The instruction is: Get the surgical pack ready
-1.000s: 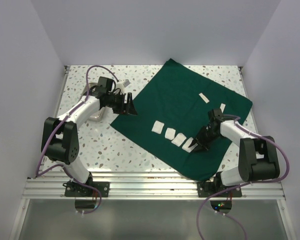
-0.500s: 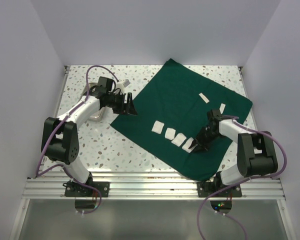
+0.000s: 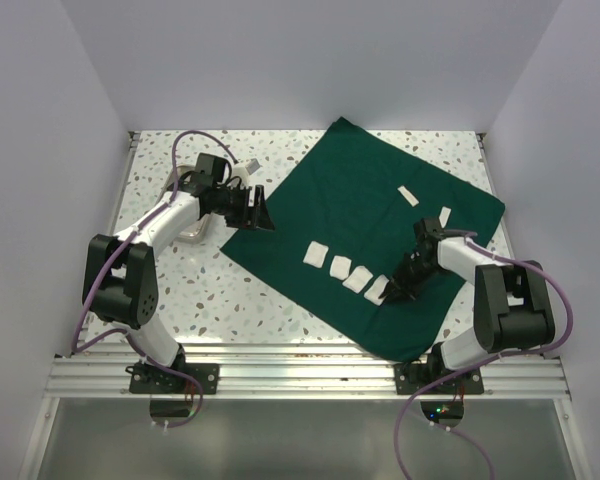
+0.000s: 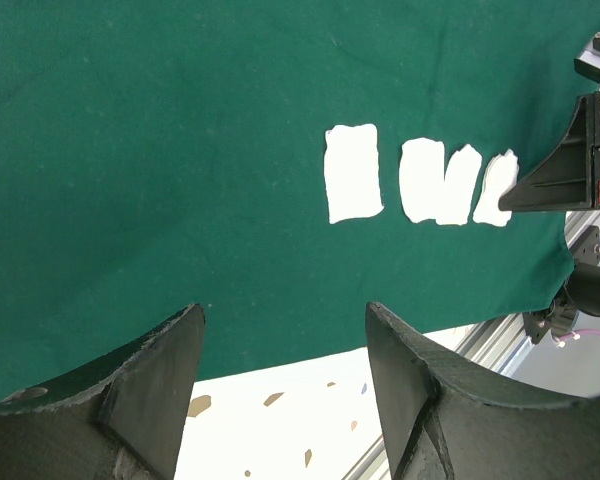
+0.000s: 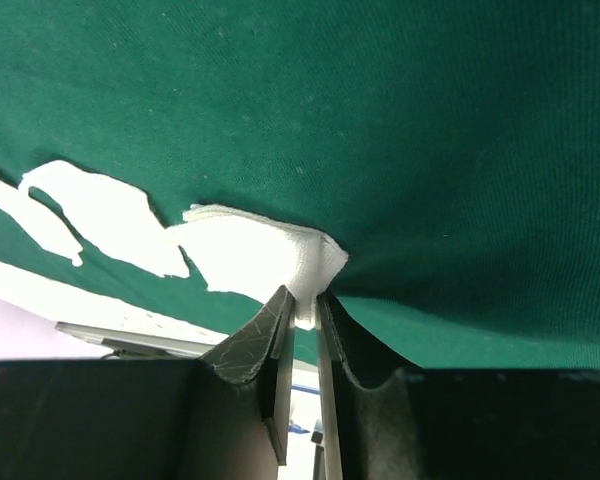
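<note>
Dark green fabric drape [image 3: 380,200] spread flat on the right of a speckled terrazzo table [image 3: 180,290], row of small white gauze squares [image 3: 338,266] near its front edge, right gripper [image 5: 300,305] jaws narrowed onto the end gauze square [image 5: 260,250], left gripper [image 4: 285,330] jaws wide over the drape's left edge.

Four gauze squares [image 3: 339,266] are lying in a slanting row near the middle of the speckled table [image 3: 230,300]. Two white strips [image 3: 408,195] are lying farther off, to the right. A shiny tray [image 3: 193,233] is sitting at the left, partly hidden.
</note>
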